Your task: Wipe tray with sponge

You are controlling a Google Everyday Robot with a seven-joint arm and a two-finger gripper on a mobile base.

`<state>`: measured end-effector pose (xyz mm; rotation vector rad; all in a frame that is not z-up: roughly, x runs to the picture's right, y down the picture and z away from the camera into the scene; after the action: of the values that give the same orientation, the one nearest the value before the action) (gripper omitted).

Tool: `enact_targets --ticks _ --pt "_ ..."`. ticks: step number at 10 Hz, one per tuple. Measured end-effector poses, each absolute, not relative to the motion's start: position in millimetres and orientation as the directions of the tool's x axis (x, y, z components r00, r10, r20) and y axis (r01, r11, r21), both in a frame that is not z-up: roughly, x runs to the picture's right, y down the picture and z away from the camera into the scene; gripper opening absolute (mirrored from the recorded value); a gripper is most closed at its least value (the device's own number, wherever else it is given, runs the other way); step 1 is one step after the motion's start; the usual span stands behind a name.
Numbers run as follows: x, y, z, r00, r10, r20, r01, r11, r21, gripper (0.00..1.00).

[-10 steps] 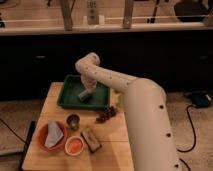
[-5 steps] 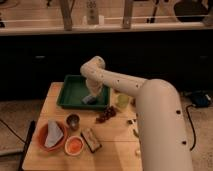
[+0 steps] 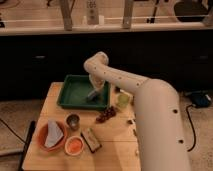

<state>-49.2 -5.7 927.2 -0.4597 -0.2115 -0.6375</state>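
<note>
Sliding over the wooden worktop (image 3: pixel 117 137) is the main risk: excess downward force near the right wall could push the green tray (image 3: pixel 72 96) toward the dark red fruit cluster (image 3: pixel 106 115). A weak hold could drop the sponge (image 3: pixel 92 96). The hand (image 3: pixel 94 91) sits low in the tray's right half; whether it grips cannot be told. The sponge appears as a pale grey patch directly under the hand.

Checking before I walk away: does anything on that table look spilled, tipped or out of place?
Nothing stands out. The gripper is down inside the tray, near its right side. The bowl holding the cloth and the metal cup stand upright.
</note>
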Motion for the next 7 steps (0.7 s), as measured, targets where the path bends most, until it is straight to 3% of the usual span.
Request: enact_targets --ticks 4,7 --pt "-102 -9 931 0.736 -0.569 0.366 0.673 0.671 -0.311 0.03" --pt "-113 17 917 0.679 -0.607 0.413 0.729 0.623 -0.282 0.03"
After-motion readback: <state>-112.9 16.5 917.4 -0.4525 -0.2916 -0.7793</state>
